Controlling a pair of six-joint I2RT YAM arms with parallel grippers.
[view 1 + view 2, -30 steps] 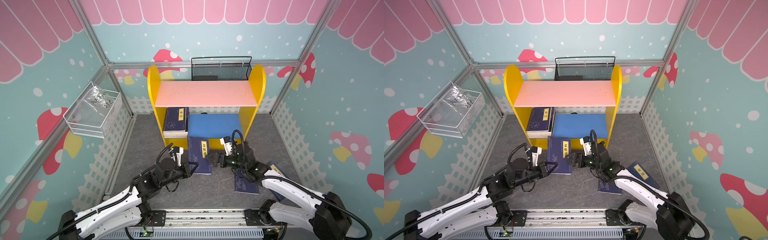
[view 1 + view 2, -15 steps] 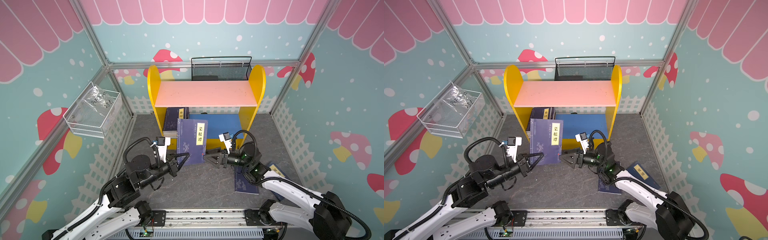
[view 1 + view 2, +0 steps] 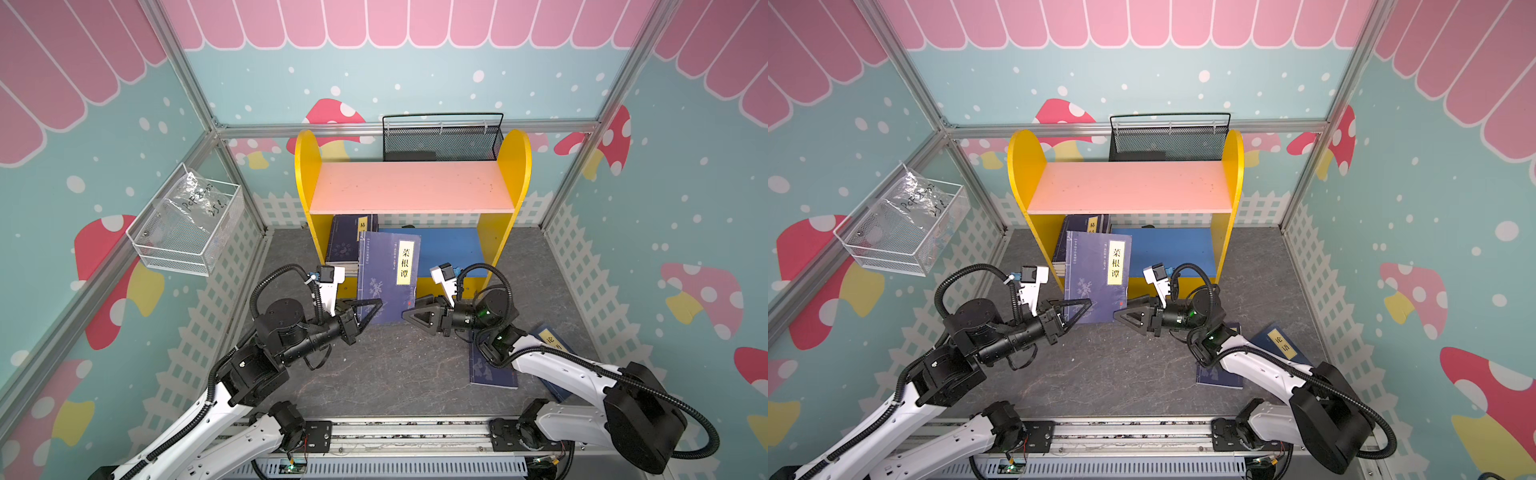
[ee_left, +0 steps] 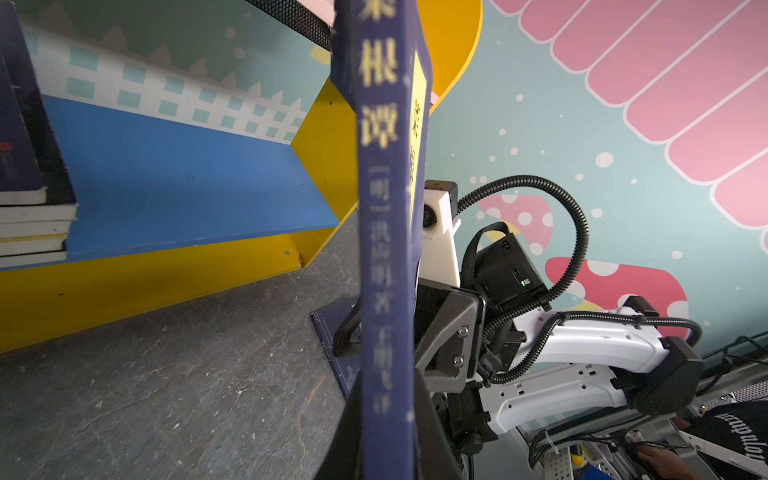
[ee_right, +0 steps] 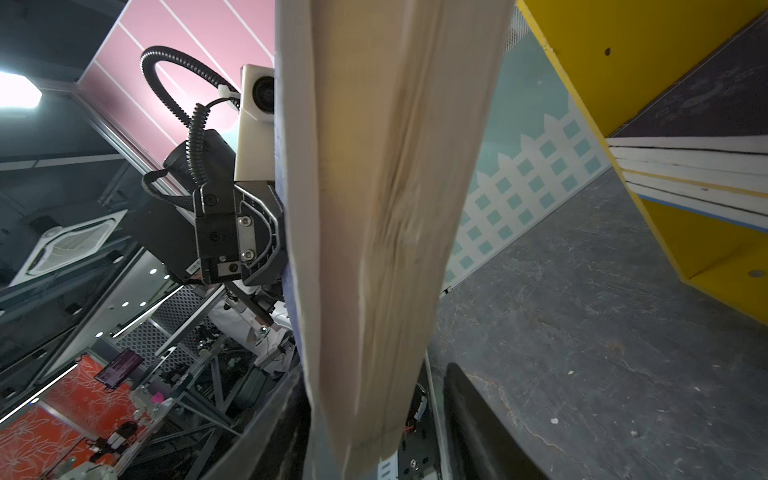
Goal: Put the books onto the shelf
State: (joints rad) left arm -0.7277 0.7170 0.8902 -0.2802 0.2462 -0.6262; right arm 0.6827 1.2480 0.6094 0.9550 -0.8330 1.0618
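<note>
1 book (image 3: 388, 276) in L fingers (image 4: 343, 444); R fingers (image 4: 446, 328) straddle edge.

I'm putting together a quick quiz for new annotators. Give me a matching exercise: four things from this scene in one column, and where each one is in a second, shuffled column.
Things
1. raised navy book
2. stack of books
3. black mesh basket
4. white wire basket

Places
A. mounted on the wall, with a plastic bag inside
B. lifted off the floor, in front of the shelf
C. behind the pink upper board
D. on the blue lower board

Pairs: 1-B, 2-D, 3-C, 4-A
</note>
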